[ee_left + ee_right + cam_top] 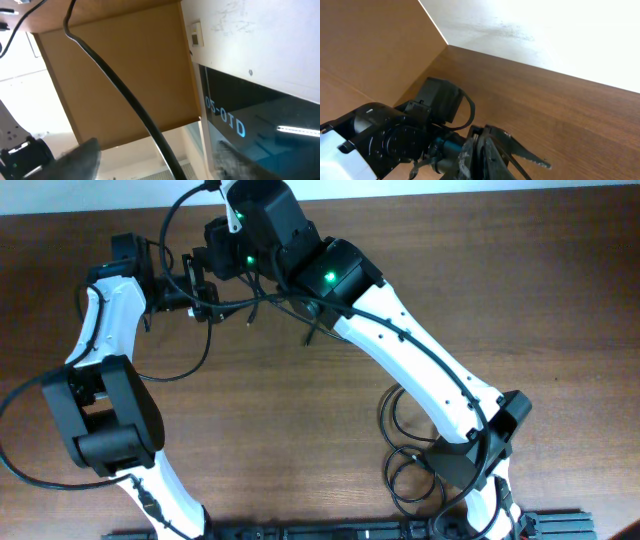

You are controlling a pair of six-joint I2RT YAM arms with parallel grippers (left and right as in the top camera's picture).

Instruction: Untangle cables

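Left claw (200,292) and right claw (535,159) are sitting close together — you cannot tell either one's opening or hold. Cables (262,302) are stretching away rightward of the left claw; expect light, limp, slippery cord — grip at a straight run.

Two white robot arms with black joints reach away from their bases. The left arm (100,330) folds at its elbow, and the left gripper (200,295) points right. The right arm (420,360) stretches diagonally, with the right gripper (215,260) just beside the left one. How wide either's jaws stand is unclear.
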